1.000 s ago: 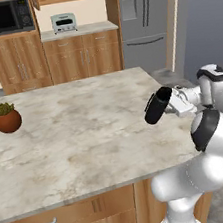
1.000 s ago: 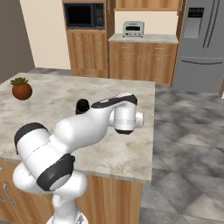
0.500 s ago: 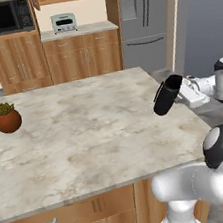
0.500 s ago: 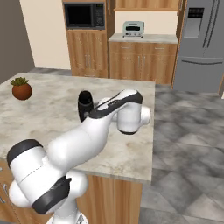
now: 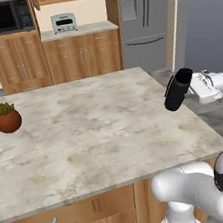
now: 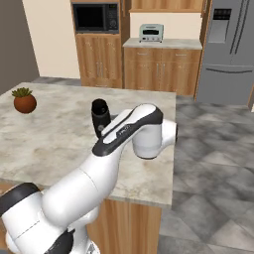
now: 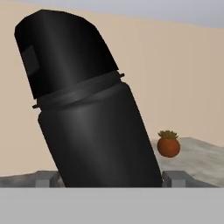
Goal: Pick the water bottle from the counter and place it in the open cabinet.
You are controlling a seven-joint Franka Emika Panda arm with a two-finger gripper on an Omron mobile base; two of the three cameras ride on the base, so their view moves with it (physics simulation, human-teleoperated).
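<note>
— Since a second ago, what has shifted?

— A little further outward went the matte black cylindrical water bottle (image 5: 178,89); it was already lifted over the right part of the beige-grey marbled stone bench (image 5: 86,132) and now hangs across its right edge in the left base view. The white arm has swung with it.

— Is the claw holding it?

— Yes — the claw (image 5: 197,88) is clamped on the bottle's body, jaws spread wide around it. In the hand view the bottle (image 7: 89,109) stands between the two small grey fingertips (image 7: 46,178), leaning to the left of that picture, cap uppermost.

— How does it sit in the base views?

— Tilted, its upper end toward the white hand. In the right base view the bottle (image 6: 100,115) shows just above the arm's dark-banded link, over the bench (image 6: 44,144).

— Anything else on the bench?

— A round terracotta pot with a green plant (image 5: 7,118), well apart at the far left. Behind stand wooden cupboards, a black microwave (image 5: 1,17), a small silver toaster oven (image 5: 63,22) on a smaller marbled top, and a grey fridge (image 5: 141,18).
</note>
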